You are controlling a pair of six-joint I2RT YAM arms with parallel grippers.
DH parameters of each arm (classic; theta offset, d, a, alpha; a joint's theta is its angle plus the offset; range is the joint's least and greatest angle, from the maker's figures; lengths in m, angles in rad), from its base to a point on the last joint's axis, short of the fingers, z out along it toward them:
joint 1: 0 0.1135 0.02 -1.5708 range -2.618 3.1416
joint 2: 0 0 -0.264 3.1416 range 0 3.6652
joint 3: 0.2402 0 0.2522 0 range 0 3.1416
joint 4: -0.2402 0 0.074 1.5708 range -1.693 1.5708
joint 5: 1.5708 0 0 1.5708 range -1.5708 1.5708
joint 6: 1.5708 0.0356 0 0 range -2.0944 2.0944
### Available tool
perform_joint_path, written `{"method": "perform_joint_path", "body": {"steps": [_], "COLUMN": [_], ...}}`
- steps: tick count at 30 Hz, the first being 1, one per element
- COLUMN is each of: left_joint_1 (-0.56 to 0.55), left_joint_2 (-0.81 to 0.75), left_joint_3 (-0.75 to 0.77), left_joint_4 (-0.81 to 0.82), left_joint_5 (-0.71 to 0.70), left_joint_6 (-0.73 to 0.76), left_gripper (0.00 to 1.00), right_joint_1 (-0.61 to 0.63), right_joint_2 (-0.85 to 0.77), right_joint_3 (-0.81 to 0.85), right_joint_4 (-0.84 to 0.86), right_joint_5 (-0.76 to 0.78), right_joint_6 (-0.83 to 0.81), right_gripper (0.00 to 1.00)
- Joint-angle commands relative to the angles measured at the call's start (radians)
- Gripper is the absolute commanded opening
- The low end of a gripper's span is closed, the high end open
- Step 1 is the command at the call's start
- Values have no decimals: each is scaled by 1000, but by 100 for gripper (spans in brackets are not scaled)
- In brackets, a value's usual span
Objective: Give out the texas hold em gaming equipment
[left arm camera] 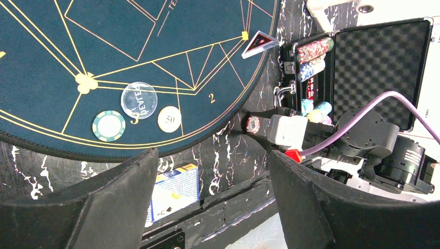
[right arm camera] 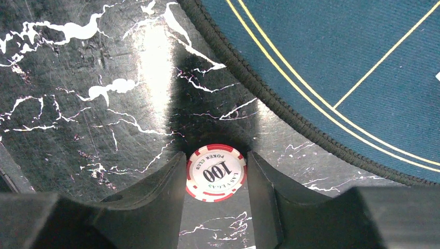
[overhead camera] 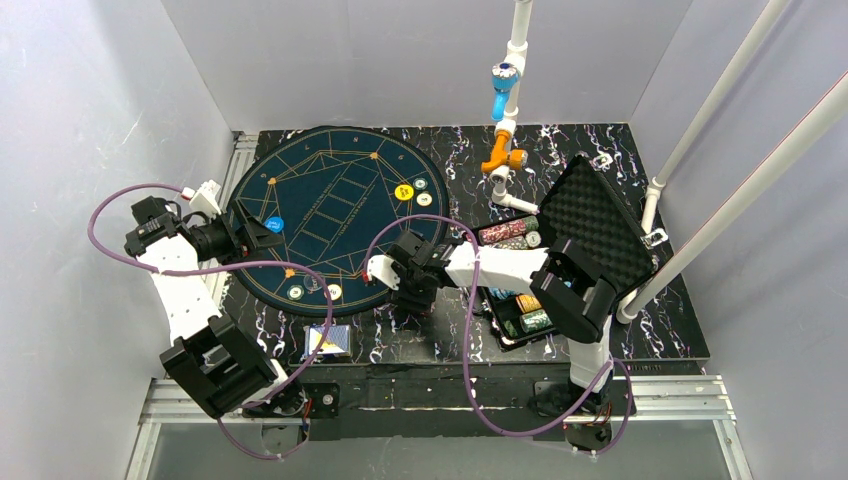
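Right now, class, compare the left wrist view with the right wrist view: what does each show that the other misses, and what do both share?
Only the left wrist view: the open case with its chip stacks, the card box, and the green-edged chip, clear dealer disc and pale chip on the mat. Only the right wrist view: the 100 printed on the red chip. Both: that red chip gripped in the right arm's jaws, the mat and the marbled table.

Mat centre (overhead camera: pixel 335 205) open, free passage. 3 pieces crowd its near rim: green-edged chip (left arm camera: pixel 109 126), dealer disc (left arm camera: pixel 139 100), pale chip (left arm camera: pixel 169 119). Open case (overhead camera: pixel 590 225) walls off right side. Card box (overhead camera: pixel 328 342) on near counter (overhead camera: pixel 420 335). Pipe stand (overhead camera: pixel 505 150) at back.
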Motion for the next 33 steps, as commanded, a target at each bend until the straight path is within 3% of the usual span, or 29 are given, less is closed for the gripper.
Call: {"method": "perform_joint_path", "body": {"steps": [1, 17, 23, 33], "left_joint_1": [5, 5, 8, 66], "left_joint_2": [-8, -8, -8, -3], "left_joint_3": [9, 13, 24, 45], "left_joint_4": [-8, -7, -8, 0], "left_joint_5": [32, 41, 85, 296], "left_joint_6": [6, -4, -27, -62], "left_gripper": [76, 76, 76, 76], "right_joint_1": [6, 6, 4, 4], "right_joint_2": [-21, -15, 57, 268], "right_joint_3": [51, 121, 250, 569], "right_joint_4": [-9, 2, 18, 48], "right_joint_5": [-23, -17, -21, -92], "right_joint_6": [5, 13, 16, 118], "right_gripper": [48, 46, 45, 43]}}
